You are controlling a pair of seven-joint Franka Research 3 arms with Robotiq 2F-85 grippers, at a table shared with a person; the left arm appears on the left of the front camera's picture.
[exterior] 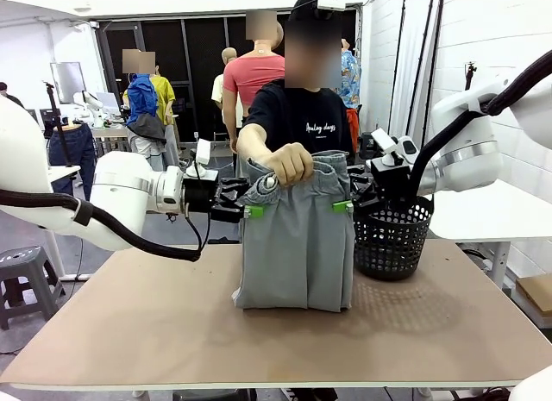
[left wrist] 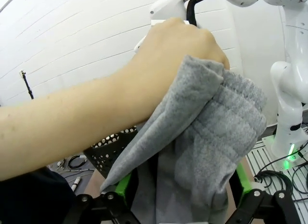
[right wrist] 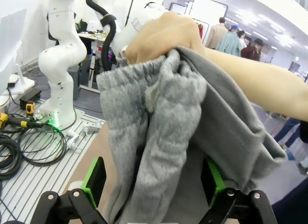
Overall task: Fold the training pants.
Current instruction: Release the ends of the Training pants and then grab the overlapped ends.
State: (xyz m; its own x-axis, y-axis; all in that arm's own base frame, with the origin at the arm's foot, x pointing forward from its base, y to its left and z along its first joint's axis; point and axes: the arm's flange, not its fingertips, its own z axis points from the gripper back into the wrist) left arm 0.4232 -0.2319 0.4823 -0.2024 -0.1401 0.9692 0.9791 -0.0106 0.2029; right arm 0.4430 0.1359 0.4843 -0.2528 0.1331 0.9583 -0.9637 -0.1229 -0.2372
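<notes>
The light grey training pants (exterior: 297, 246) hang upright over the table, their lower end resting on it. A person's hand (exterior: 287, 164) grips the gathered waistband at the top middle. My left gripper (exterior: 247, 209) is at the pants' left edge just below the waistband, and my right gripper (exterior: 348, 204) is at the right edge. Both are open. In the left wrist view, grey fabric (left wrist: 211, 137) hangs between my left gripper's (left wrist: 183, 185) spread green pads (left wrist: 122, 183). In the right wrist view, grey fabric below the waistband (right wrist: 159, 118) hangs between my right gripper's (right wrist: 154, 178) wide pads (right wrist: 95, 178).
A black mesh basket (exterior: 393, 239) stands on the brown table (exterior: 155, 332) right beside the pants, under my right arm. The person stands at the far edge behind the pants. A white table (exterior: 492, 213) lies at the right.
</notes>
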